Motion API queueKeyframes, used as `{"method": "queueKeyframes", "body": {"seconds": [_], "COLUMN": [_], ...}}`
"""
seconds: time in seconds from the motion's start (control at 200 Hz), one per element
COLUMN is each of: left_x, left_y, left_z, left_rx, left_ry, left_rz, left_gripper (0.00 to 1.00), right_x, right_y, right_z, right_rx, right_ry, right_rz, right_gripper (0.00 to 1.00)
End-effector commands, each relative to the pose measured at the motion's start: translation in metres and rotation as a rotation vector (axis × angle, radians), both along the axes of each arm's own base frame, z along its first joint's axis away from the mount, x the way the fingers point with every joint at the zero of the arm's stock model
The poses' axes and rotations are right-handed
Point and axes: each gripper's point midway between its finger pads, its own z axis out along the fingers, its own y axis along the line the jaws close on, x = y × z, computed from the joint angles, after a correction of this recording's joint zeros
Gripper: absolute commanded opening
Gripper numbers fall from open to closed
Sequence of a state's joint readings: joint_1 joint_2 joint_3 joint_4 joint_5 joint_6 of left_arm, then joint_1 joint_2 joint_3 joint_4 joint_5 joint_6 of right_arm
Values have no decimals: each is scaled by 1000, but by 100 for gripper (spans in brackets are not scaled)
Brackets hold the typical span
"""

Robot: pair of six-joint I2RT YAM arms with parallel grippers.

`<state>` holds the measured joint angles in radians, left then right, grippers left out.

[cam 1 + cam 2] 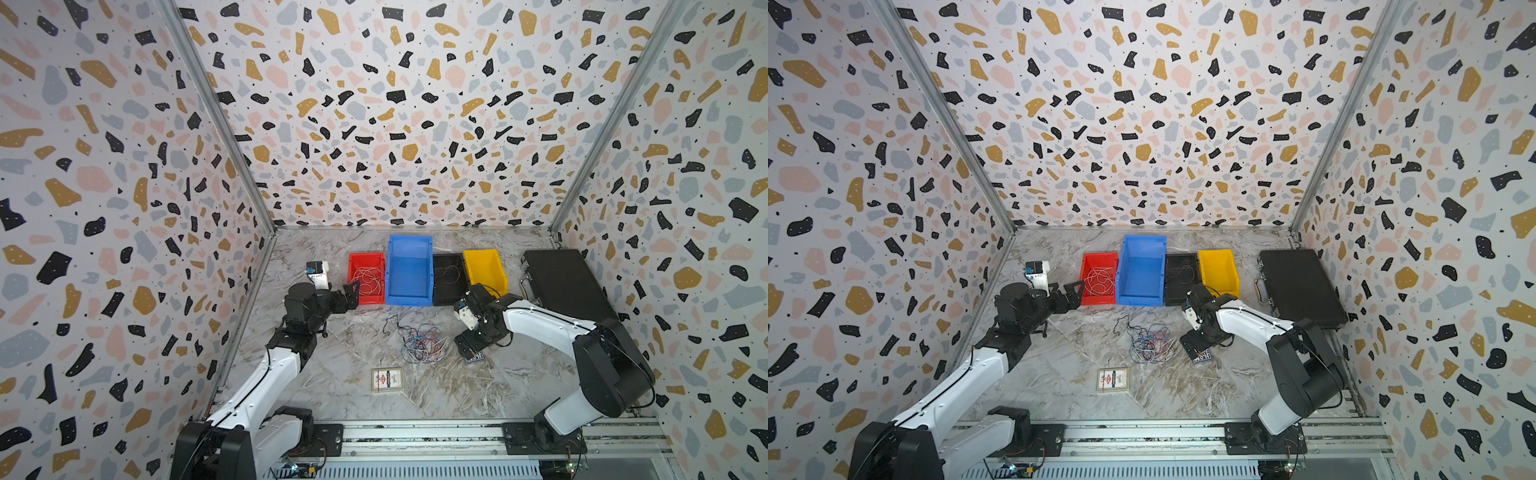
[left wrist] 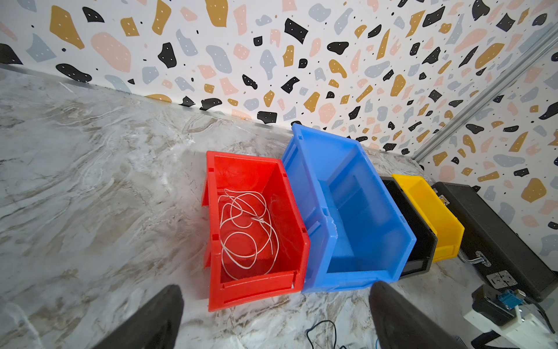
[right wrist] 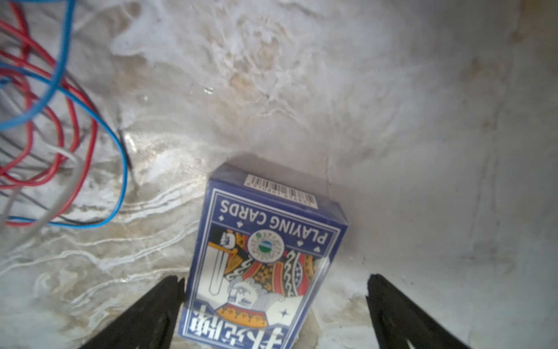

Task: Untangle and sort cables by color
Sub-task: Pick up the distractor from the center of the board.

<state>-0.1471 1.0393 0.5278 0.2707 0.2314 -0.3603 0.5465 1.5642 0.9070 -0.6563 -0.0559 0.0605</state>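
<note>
A tangle of blue, red, white and black cables (image 1: pixel 422 343) (image 1: pixel 1150 343) lies on the marble table in front of the bins; its edge shows in the right wrist view (image 3: pixel 60 127). One white cable (image 2: pixel 246 229) is coiled in the red bin (image 1: pixel 365 299). A red cable (image 1: pixel 451 274) lies in the black bin (image 1: pixel 449 297). My left gripper (image 1: pixel 352 291) (image 2: pixel 276 299) hangs open and empty just before the red bin. My right gripper (image 1: pixel 468 353) (image 3: pixel 274 281) points down, open, right of the tangle, its fingers on either side of a blue playing-card box (image 3: pixel 265 256).
A blue bin (image 1: pixel 409 297) and a yellow bin (image 1: pixel 484 286) stand in the row along the back. A black case (image 1: pixel 565 286) lies at the right. A second card box (image 1: pixel 387 379) lies flat in front of the tangle. Patterned walls close three sides.
</note>
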Motion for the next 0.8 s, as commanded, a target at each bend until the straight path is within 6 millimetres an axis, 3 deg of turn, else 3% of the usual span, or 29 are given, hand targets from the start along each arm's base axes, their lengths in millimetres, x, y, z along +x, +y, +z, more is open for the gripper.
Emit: {"method": "queueKeyframes", "body": {"seconds": [0.0,0.285,0.631,0.796], "left_x": [0,-1,-4,-6], "left_y": [-4,-5,-6,-6], "left_z": [9,11,12,13], "left_rx": [-13,-17,-19,-22], "left_ry": [-38,-38,-39,-42], "left_rz": [-19,-26,-35,-34], "left_gripper": [99,99,99,99], "right_x": [5,2,-5,-5], "right_y": [8,6,-2,-11], "right_z": [6,-8,-14,-7], "right_rx": [30,-30,-78,-99], "right_ry": [-4,49,69,32], "right_rz": [-21,-41,-64,-75], "right_gripper": [100,97,68,65]}}
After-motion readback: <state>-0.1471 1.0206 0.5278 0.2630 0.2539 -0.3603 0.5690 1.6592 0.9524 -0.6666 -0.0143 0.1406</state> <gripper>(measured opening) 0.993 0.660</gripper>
